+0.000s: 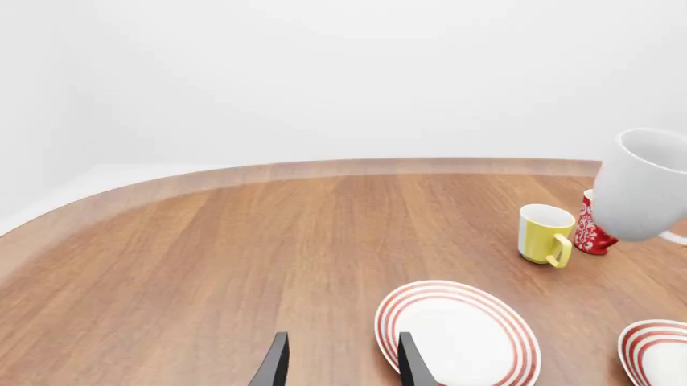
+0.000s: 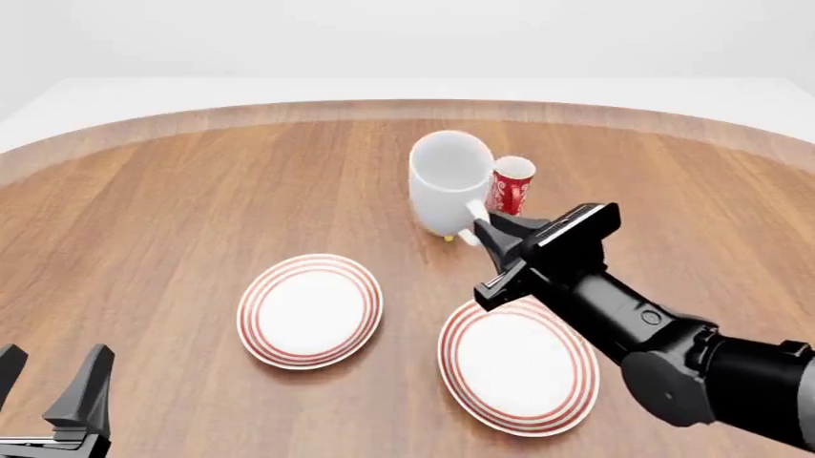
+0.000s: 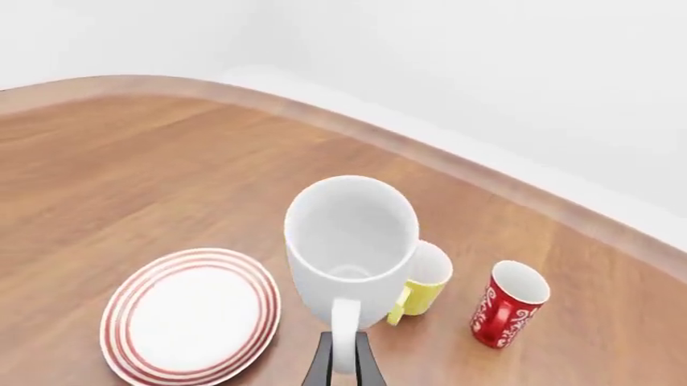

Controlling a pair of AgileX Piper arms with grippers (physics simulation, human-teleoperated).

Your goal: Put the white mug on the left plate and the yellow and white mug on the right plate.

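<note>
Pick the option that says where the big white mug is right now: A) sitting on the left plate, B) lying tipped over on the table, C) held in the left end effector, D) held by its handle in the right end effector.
D: the right end effector is shut on the handle of the white mug, while both the left plate and the right plate have nothing on them.

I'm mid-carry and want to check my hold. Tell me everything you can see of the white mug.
The white mug is large, plain and glossy, ceramic-looking, with a loop handle; it looks empty. It is lifted off the table, roughly upright with its mouth tipped slightly toward the front camera. The right claw pinches its handle; nothing else touches it. It hangs in front of the yellow and white mug, beyond both plates and over neither.
</note>
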